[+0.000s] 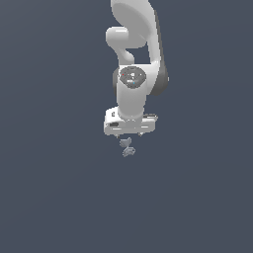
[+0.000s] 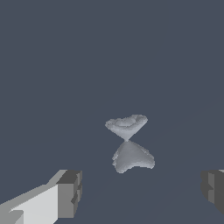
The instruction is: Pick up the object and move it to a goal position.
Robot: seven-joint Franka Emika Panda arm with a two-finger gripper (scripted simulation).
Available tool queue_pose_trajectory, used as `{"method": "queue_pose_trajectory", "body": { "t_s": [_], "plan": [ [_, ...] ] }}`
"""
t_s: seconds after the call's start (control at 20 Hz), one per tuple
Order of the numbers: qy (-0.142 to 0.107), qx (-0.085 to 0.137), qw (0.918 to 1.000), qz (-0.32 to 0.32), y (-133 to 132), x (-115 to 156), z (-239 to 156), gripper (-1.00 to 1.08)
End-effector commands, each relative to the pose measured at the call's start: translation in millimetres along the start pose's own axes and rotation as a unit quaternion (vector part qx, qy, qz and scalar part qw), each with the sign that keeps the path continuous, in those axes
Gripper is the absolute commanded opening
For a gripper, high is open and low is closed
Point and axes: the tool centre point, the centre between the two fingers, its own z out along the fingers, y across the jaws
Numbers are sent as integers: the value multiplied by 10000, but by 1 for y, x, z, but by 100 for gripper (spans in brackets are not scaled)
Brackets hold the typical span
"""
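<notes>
The object [image 1: 127, 147] is a tiny pale grey-blue twisted thing lying on the dark floor just below the white gripper in the exterior view. In the wrist view the object [image 2: 128, 143] shows as two small flared lobes joined at a narrow waist. My gripper [image 1: 129, 132] hangs straight above it, and its fingers are barely visible under the hand there. In the wrist view the gripper [image 2: 142, 192] is open, with one fingertip [image 2: 70, 192] and the other fingertip [image 2: 213, 189] wide apart on either side of the object, not touching it.
The white arm [image 1: 133, 59] rises from the gripper to the top edge of the exterior view. The floor [image 1: 49, 188] is a plain dark grey-blue surface all around.
</notes>
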Motion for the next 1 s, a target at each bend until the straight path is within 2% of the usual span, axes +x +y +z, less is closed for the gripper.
{"method": "queue_pose_trajectory", "body": {
  "t_s": [0.0,0.55,0.95],
  "plan": [
    [20,2,10000,-79,1,0,5,100],
    [221,19,9968,-769,6,0,43,100],
    [260,22,9955,-908,6,-1,50,100]
  ]
}}
